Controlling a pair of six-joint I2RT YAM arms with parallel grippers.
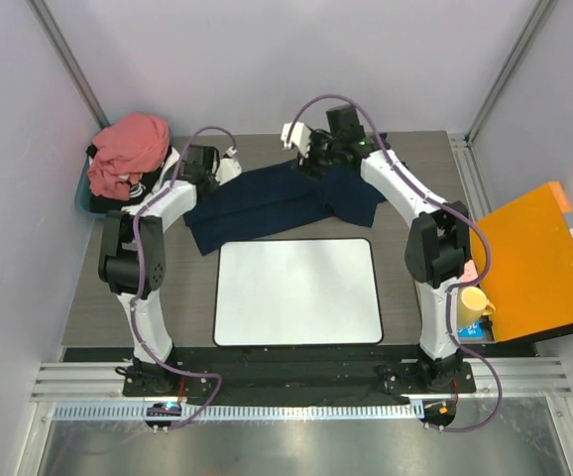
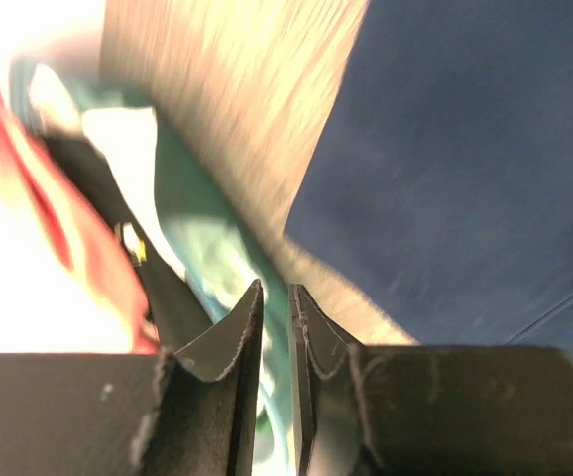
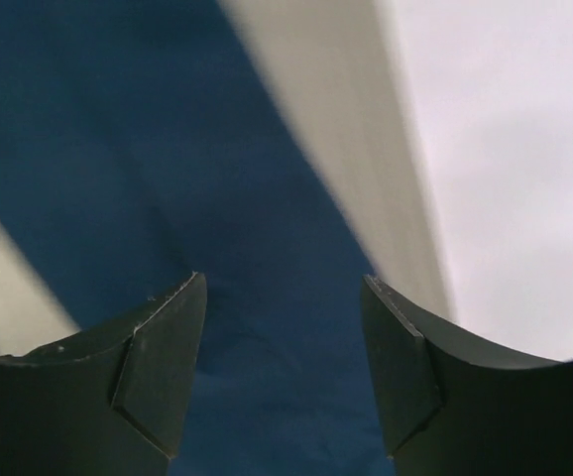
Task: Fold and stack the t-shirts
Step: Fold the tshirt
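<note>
The dark navy t-shirt (image 1: 277,203) lies spread and rumpled across the back of the table, behind the white mat (image 1: 296,290). The salmon-pink t-shirt (image 1: 130,147) is heaped on a teal bin (image 1: 80,193) at the back left. My left gripper (image 1: 207,177) hangs over the navy shirt's left end; in its wrist view the left gripper (image 2: 275,288) shows only a thin empty slit between its jaws, with the navy cloth (image 2: 465,149) to the right and pink cloth (image 2: 29,178) to the left. My right gripper (image 1: 311,164) (image 3: 285,283) stands part open well above the navy cloth (image 3: 168,149), holding nothing.
A flat orange panel (image 1: 534,263) lies at the right edge, with a yellow cup (image 1: 473,299) beside it near the right arm. The pale back wall (image 3: 505,149) rises close behind the right gripper. The teal bin (image 2: 197,228) sits close to the left gripper.
</note>
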